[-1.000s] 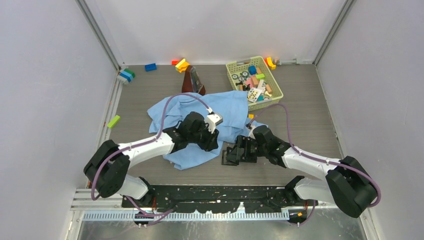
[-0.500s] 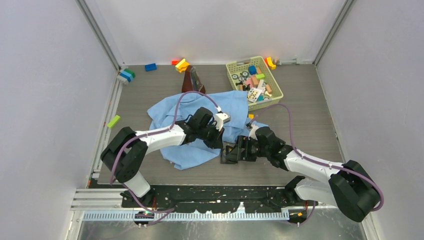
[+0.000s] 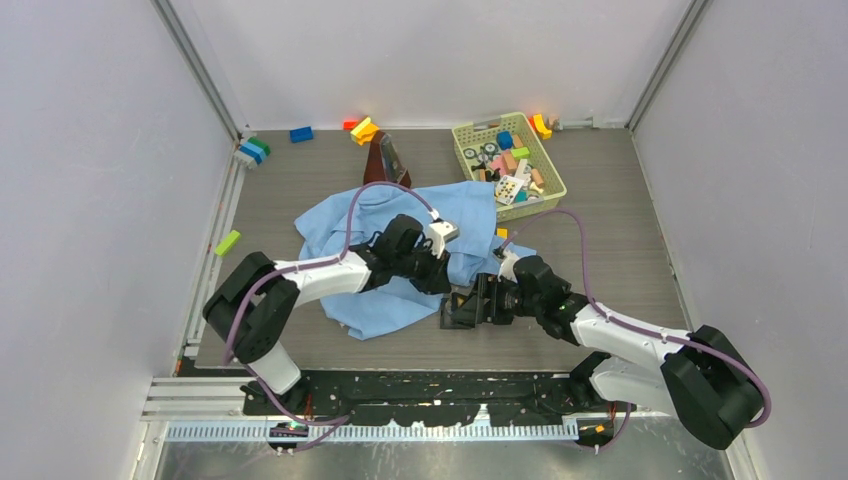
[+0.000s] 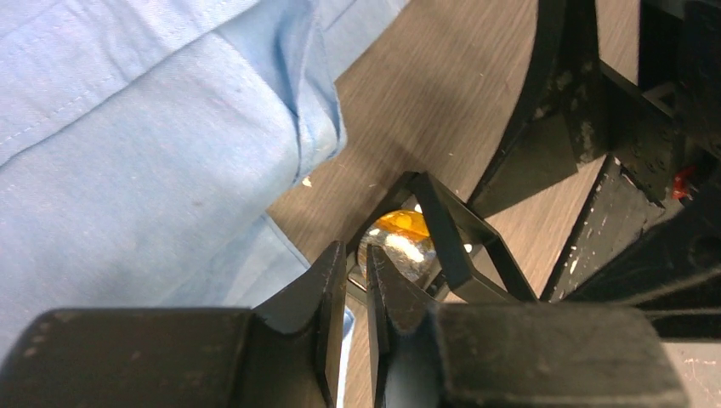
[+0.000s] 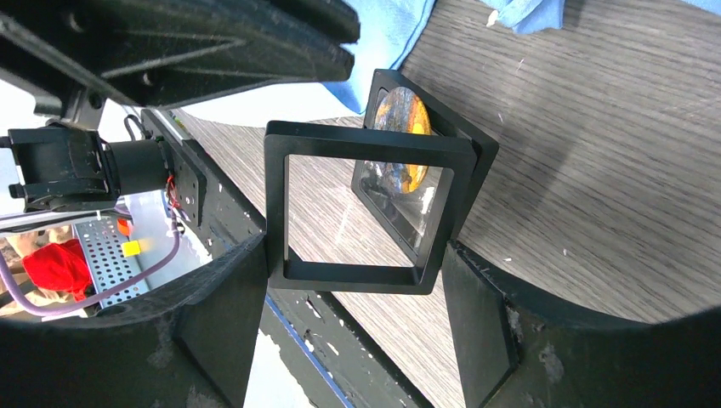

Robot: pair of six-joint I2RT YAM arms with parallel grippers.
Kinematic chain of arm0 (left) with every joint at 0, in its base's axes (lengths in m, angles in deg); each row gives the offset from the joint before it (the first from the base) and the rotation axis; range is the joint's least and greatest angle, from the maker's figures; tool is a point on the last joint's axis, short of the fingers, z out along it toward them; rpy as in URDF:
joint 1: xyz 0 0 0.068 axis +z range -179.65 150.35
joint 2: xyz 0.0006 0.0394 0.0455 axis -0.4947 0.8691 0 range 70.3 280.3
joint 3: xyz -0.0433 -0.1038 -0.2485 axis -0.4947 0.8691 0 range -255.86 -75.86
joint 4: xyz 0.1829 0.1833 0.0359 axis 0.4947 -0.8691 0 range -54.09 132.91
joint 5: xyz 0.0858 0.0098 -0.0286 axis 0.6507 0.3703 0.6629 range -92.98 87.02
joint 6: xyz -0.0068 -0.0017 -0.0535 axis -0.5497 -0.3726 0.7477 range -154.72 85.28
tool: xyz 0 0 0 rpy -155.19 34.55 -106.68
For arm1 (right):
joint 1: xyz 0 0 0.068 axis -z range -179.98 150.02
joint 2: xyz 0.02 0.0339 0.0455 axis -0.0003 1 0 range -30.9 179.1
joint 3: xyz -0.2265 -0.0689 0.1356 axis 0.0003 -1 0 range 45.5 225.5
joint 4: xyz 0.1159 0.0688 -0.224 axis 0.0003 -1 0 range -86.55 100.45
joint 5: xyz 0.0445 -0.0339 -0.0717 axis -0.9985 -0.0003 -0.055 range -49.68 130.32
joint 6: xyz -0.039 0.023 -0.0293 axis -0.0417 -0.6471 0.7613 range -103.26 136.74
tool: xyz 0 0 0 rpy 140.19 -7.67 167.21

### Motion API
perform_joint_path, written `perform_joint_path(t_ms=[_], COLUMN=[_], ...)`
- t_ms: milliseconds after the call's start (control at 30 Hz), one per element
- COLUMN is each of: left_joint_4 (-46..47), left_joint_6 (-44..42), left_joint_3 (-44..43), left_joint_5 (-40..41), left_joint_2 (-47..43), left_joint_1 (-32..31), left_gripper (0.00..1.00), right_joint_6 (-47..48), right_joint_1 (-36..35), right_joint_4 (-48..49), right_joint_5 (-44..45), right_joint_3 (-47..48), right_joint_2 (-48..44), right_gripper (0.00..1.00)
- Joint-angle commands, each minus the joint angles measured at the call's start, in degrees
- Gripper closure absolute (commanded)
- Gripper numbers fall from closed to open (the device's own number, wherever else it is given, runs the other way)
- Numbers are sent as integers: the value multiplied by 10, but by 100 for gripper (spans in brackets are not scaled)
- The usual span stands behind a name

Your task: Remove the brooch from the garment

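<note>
starting at the brooch (image 5: 400,140): amber and silver, lodged behind the clear film of a black frame case (image 5: 366,212), the case's two halves hinged apart. off the garment (image 3: 470,210) by the look of it, just beside the cloth's near hem and over bare tabletop (image 3: 300,170). cannot tell whether the case's lower edge touches the wood or hangs above it.

held across the front half of the case by the right end effector (image 5: 353,276), one finger on each side of the frame. left end effector (image 4: 355,272) pressed almost together, only a thin slit between the fingers, nothing clearly caught in it, tips poised right at the brooch end of the case, next to the hem.

judged from this: separation from the shirt done, or nearly so, with no pin or fastening into the fabric visible. left to do, probably: seating the brooch squarely, folding the case closed, setting it down clear of the cloth. hidden from every view: the back of the brooch, so any snagged thread there unknown.

further out, a green basket (image 3: 546,152) of small pieces beyond the shirt, well apart from both arms.
</note>
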Motion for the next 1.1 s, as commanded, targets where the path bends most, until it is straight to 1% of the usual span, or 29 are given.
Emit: perform_joint_path(t_ms=[0, 133, 300, 500, 833, 1067], left_joint_4=[41, 42, 60, 60, 55, 21], left_joint_6=[12, 10, 18, 17, 11, -6], left_joint_3=[-3, -12, -19, -19, -3, 0], left_joint_5=[-1, -19, -66, -81, -114, -104], left_joint_2=[21, 43, 64, 73, 59, 35], left_joint_1=[7, 7, 7, 7, 7, 7], left_gripper=[83, 83, 83, 84, 84, 84], right_joint_6=[7, 6, 6, 6, 4, 4], right_joint_1=[0, 0, 0, 0, 0, 0], right_joint_4=[38, 41, 41, 41, 39, 21], right_joint_5=[-5, -6, -5, -3, 9, 32], right_joint_3=[-1, 0, 1, 1, 6, 12], right_joint_2=[-12, -8, -1, 1, 15, 22], right_gripper=[62, 62, 62, 62, 63, 65])
